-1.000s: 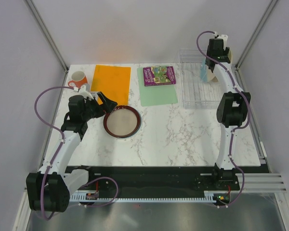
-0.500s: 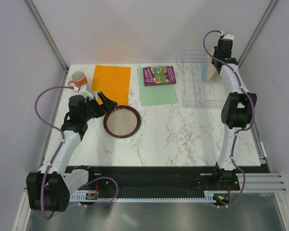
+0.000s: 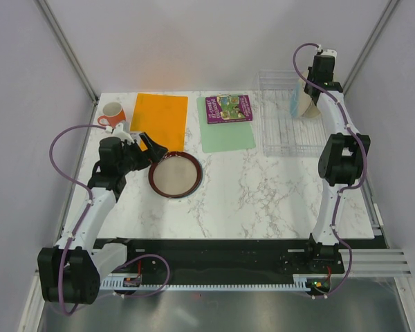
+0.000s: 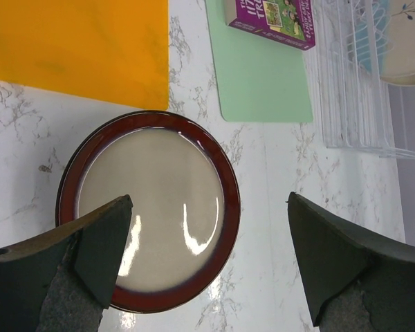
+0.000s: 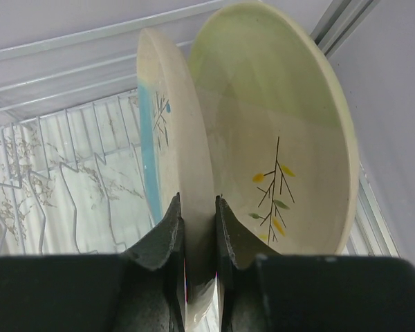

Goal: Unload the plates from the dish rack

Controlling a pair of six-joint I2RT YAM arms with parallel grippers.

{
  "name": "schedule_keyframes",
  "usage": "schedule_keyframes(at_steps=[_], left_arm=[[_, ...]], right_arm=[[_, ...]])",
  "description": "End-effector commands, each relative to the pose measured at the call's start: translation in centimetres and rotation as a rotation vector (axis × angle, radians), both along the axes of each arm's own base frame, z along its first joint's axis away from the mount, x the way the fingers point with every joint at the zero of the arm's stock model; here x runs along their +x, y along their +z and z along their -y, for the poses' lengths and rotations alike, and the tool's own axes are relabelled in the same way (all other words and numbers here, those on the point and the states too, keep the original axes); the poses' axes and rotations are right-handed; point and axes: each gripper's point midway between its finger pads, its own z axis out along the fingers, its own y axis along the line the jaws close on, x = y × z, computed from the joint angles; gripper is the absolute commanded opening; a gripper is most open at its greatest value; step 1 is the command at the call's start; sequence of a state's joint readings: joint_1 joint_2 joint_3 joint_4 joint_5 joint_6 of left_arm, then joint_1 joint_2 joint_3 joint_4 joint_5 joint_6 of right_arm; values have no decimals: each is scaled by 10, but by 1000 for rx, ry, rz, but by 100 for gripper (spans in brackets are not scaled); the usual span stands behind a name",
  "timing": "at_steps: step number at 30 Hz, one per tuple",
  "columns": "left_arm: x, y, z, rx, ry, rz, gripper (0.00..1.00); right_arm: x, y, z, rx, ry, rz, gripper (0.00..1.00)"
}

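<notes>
Over the last second we see the right arm (image 3: 340,158) tilt slightly at the far right corner of the dish rack (image 3: 283,131). Its jaws now sit clamped on the rim of the cream-and-blue plate (image 5: 171,104), which stands upright beside another sprig plate (image 5: 277,138). The left arm (image 3: 100,194) stays put (jaws wide apart over the maroon-rimmed plate (image 4: 159,207), flat on the tabletop (image 3: 263,187)), so we judge the next lift ready to begin.
</notes>
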State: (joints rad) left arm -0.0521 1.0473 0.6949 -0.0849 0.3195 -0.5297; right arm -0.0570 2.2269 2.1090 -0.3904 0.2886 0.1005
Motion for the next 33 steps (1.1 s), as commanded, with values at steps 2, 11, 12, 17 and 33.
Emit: schedule_keyframes(at_steps=[2, 11, 12, 17, 33], left_arm=[[4, 12, -7, 40, 20, 19, 100], [-6, 10, 2, 3, -18, 9, 100], [-6, 10, 1, 5, -16, 12, 100], [-7, 13, -1, 10, -3, 26, 100], [-16, -1, 16, -81, -73, -15, 100]], right_arm=[[-24, 149, 13, -8, -77, 294, 0], [-44, 169, 12, -30, -77, 305, 0], [-46, 170, 13, -39, -87, 306, 0], [-48, 181, 20, -147, -132, 279, 0], [-147, 260, -93, 84, 176, 448, 0]])
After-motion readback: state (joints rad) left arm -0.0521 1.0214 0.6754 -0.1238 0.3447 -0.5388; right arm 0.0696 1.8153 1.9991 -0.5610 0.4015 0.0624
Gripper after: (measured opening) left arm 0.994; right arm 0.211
